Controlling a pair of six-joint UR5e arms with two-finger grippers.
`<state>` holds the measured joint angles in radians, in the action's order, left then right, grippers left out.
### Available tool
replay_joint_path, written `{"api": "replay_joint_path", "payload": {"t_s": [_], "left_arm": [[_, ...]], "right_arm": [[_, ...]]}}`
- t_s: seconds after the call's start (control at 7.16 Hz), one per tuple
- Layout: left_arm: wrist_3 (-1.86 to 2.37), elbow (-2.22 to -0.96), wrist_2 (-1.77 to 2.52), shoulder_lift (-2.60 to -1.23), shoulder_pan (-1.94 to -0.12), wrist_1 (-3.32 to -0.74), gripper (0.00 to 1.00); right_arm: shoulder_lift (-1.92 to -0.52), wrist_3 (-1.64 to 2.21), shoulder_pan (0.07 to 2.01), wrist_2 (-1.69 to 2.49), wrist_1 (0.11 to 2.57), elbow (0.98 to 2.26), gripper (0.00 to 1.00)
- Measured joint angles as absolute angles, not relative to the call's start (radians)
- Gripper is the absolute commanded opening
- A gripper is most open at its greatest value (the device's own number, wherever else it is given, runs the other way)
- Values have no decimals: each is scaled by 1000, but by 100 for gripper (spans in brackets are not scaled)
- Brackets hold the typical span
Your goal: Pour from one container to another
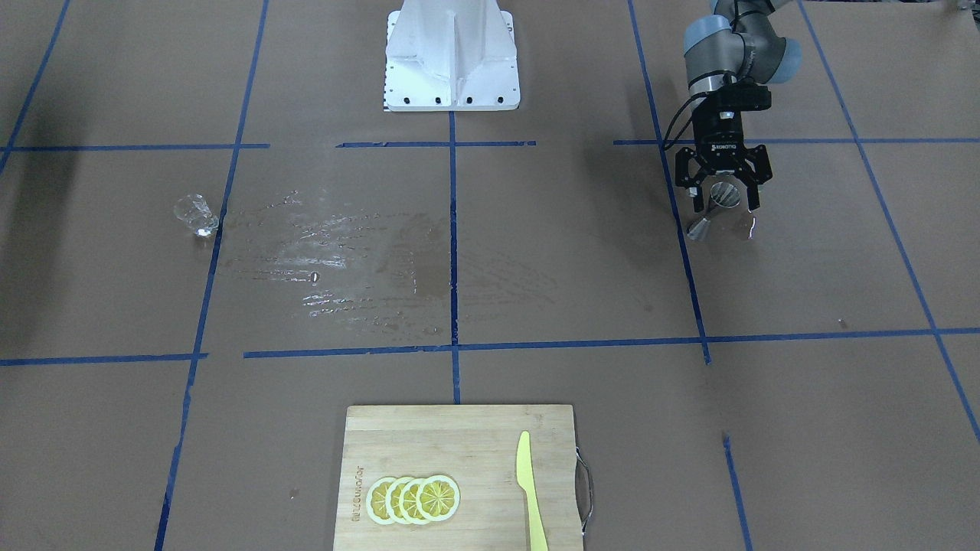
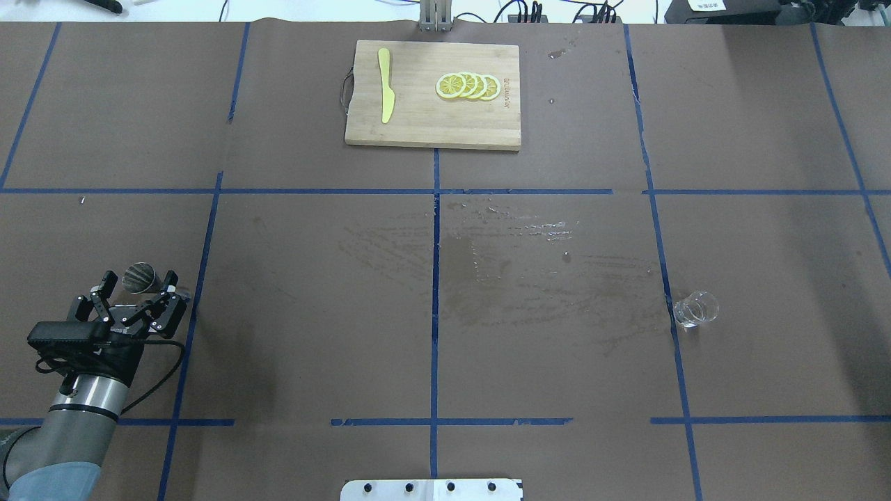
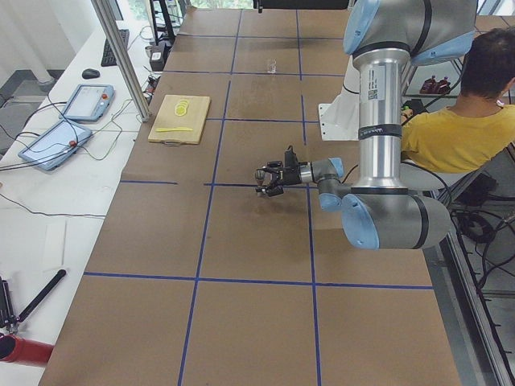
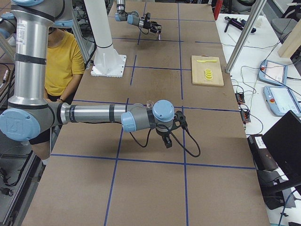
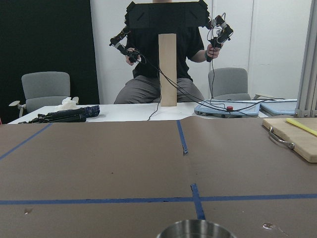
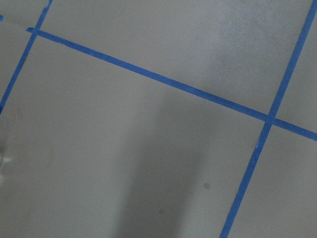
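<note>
The small shiny steel hourglass jigger (image 1: 712, 212) stands upright between the tips of my left gripper (image 1: 725, 205), its fingers wide open and empty, with the clear glass measuring cup (image 1: 196, 215) well apart by the right gripper (image 4: 165, 141), whose fingers I cannot judge.

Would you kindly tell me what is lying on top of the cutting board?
Four lemon slices and a yellow knife lie on the cutting board. The slices overlap, so only the end one shows whole; the rest are partly covered.

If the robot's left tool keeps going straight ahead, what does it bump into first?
Probably the steel jigger. It stands between the open fingers of the left tool, right ahead of the palm, though depth is hard to judge.
</note>
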<state>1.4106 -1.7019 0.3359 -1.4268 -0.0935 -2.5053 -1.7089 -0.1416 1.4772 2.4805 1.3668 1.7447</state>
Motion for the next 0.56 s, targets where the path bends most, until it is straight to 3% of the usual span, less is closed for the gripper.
{"api": "replay_joint_path", "payload": {"t_s": [0.56], "left_arm": [[1417,-1668,342,-1443,-80,-2520,81]], "right_arm": [[-1709,-141,1477,2480,1367,1744,100]]}}
